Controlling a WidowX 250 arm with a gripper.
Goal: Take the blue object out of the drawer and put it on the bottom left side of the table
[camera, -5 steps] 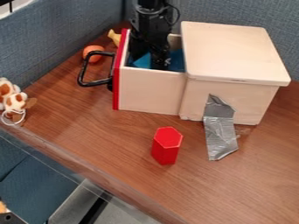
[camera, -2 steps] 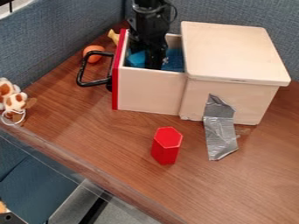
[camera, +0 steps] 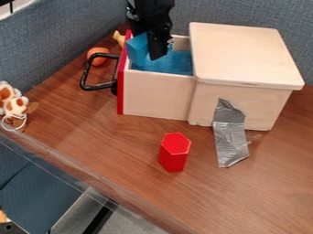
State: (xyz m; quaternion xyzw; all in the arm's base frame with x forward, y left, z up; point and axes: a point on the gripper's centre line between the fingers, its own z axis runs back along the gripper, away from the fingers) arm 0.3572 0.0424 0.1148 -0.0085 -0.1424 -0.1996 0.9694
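Note:
The black gripper (camera: pixel 150 49) hangs over the open drawer, in its left part near the red front. A blue block (camera: pixel 137 48) is held at the gripper, its top about level with the drawer's rim or above it. Part of the block is hidden behind the near finger. The wooden drawer (camera: pixel 156 93) stands pulled out to the left, with a blue lining inside. The wooden table (camera: pixel 110 141) spreads out in front and to the left.
A red hexagonal block (camera: pixel 174 152) stands in front of the wooden box (camera: pixel 245 55). Silver tape (camera: pixel 231 139) runs from box to table. Left are the black handle (camera: pixel 85 77), an orange ball (camera: pixel 98 55), a yellow object (camera: pixel 119 38) and a spotted toy (camera: pixel 14 103).
The gripper has risen out of the drawer and shifted slightly left, and the blue block has come up with it. More of the drawer's blue lining shows. The drawer has stayed put.

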